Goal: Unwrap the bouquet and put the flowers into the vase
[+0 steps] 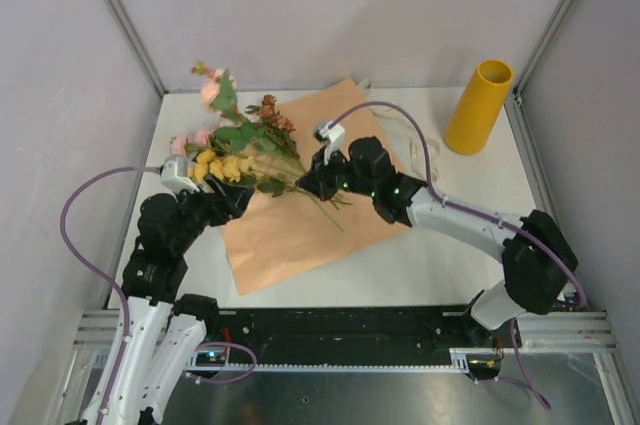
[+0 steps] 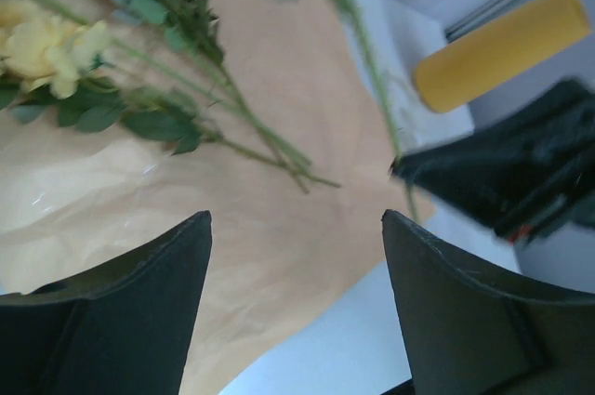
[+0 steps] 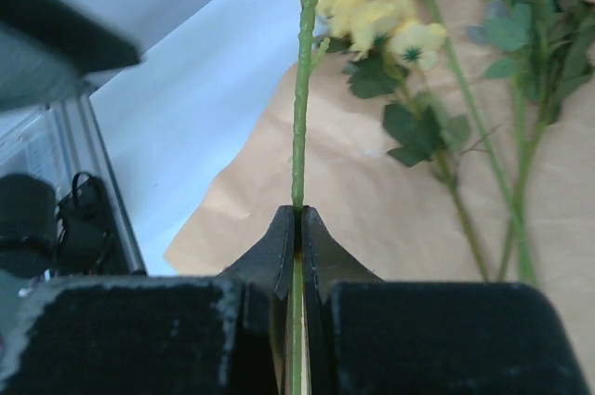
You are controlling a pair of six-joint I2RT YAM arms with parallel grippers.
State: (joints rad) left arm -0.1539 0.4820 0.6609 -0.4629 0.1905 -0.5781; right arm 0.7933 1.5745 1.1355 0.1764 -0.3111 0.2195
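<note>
One stem (image 3: 299,88) pinched tight in right claw (image 3: 297,220), long axis pointing at counter's (image 1: 400,265) far-left corner, vase (image 1: 478,105) upright at far-right corner, nearer that arm; left claw (image 2: 296,228) gapes empty beside other flowers (image 1: 235,150).

Left arm (image 1: 165,230) and right arm (image 1: 460,217) had matte black joint housings, with pale grey-white links nearest the black base rail (image 1: 340,330). One purple cable (image 1: 64,220) ran off the left arm, and a second purple cable (image 1: 378,103) ran off the right. There was a small white camera block (image 1: 330,132) on the right wrist and a silver-white block (image 1: 178,173) on the left. Green lights (image 1: 395,185) dotted the right forearm. Left gripper (image 2: 297,218) fingers (image 2: 139,321) were broad black wedges. Right gripper (image 3: 297,214) fingers (image 3: 274,251) were black and tapered, edges scuffed pale.
</note>
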